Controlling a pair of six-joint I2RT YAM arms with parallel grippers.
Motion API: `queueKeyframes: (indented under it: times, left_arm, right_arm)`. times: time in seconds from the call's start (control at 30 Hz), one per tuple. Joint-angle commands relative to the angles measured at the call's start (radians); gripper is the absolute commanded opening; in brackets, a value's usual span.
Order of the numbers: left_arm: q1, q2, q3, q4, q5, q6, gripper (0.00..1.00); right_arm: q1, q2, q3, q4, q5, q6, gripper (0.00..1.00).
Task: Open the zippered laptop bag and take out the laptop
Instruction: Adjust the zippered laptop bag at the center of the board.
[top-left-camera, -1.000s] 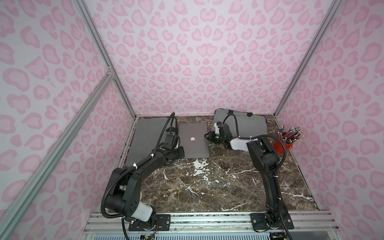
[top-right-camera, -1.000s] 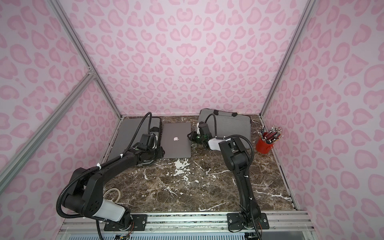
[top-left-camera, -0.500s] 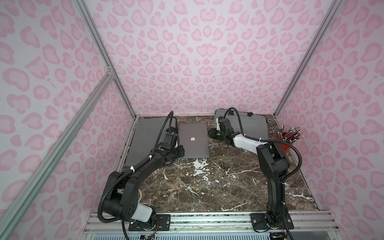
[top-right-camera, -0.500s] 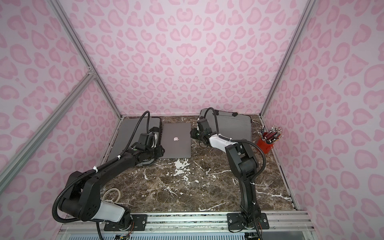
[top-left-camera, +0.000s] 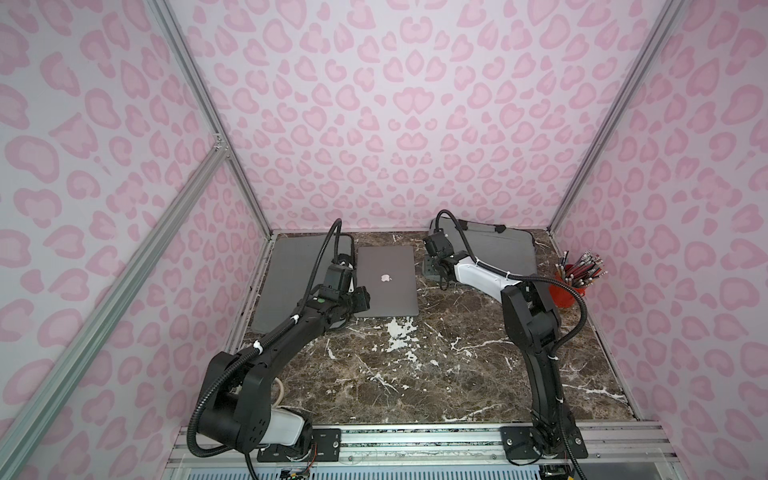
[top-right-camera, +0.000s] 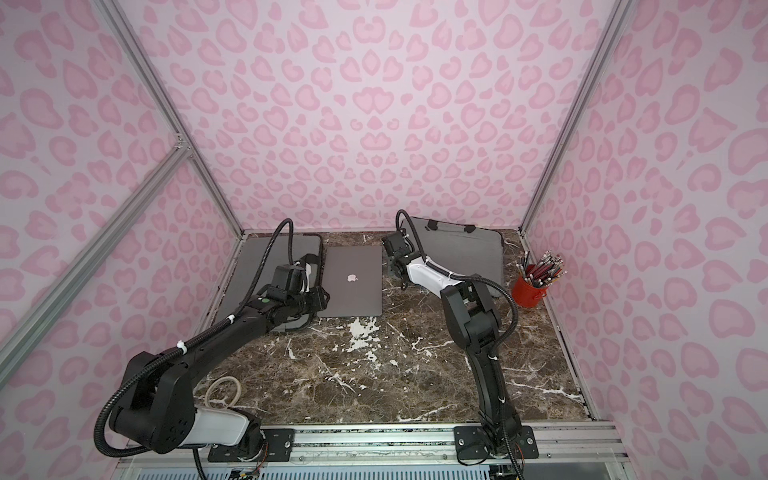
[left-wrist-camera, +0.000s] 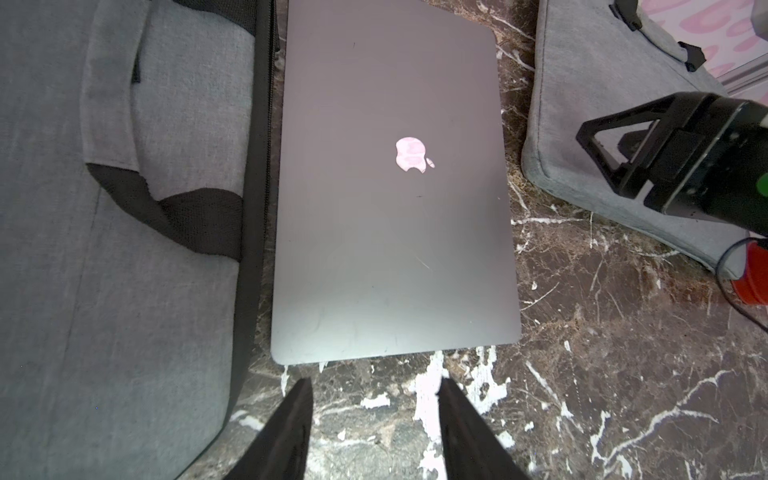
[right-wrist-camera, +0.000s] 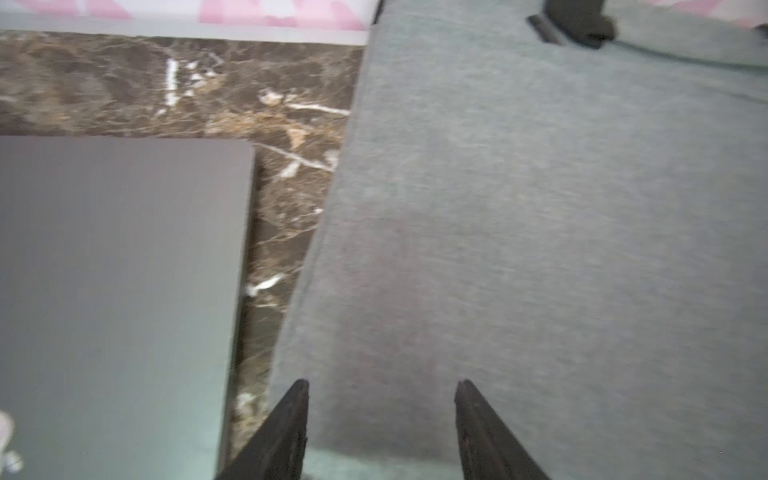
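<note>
Already the laptop (top-left-camera: 388, 282) lies flat and closed on the table (top-left-camera: 415, 374), far centre, in the gap between two grey bags. The left bag (left-wrist-camera: 124, 249) sits just beside it with its dark zip (left-wrist-camera: 259, 166) edge facing the laptop, which suggests that this is the side it slid out of. That reads as a judgement; whether the zip is fully undone cannot be told.

The left gripper (left-wrist-camera: 374, 386) hovers at the laptop's near left corner, jaws parted and empty, probably because nothing is left there to hold. The right gripper (right-wrist-camera: 382, 386) hangs over the near left corner of the right bag (right-wrist-camera: 540, 228), jaws likewise apart with only fabric below and nothing clasped, though that view is blurred. A red cup (top-left-camera: 567, 291) of pencils stands well clear at the right.
</note>
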Motion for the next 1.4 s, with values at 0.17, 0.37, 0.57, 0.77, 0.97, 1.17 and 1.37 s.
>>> queueKeyframes:
  times: [0.17, 0.37, 0.57, 0.77, 0.97, 1.17, 1.37]
  left_arm:
    - [-0.002, -0.005, 0.005, 0.02, 0.027, 0.014, 0.52]
    - [-0.049, 0.039, 0.037, 0.042, 0.042, 0.009, 0.55]
    - [-0.093, 0.093, 0.082, 0.06, 0.048, 0.0, 0.55]
    - [-0.104, 0.108, 0.098, 0.051, 0.049, 0.005, 0.55]
    - [-0.105, 0.105, 0.098, 0.048, 0.042, 0.01, 0.55]
    - [-0.105, 0.108, 0.098, 0.049, 0.041, 0.015, 0.55]
    - [-0.105, 0.119, 0.107, 0.056, 0.044, 0.017, 0.55]
  right_arm:
    - [-0.119, -0.1, -0.123, -0.011, 0.065, -0.075, 0.61]
    - [-0.237, -0.202, -0.273, 0.05, -0.009, -0.073, 0.56]
    - [-0.299, -0.216, -0.341, 0.062, -0.052, -0.068, 0.54]
    - [-0.344, -0.213, -0.411, 0.072, -0.128, -0.057, 0.48]
    - [-0.344, -0.23, -0.492, 0.074, -0.203, -0.05, 0.44]
    - [-0.342, -0.279, -0.611, 0.095, -0.301, -0.036, 0.42]
    - [-0.29, -0.353, -0.714, 0.115, -0.367, 0.001, 0.41]
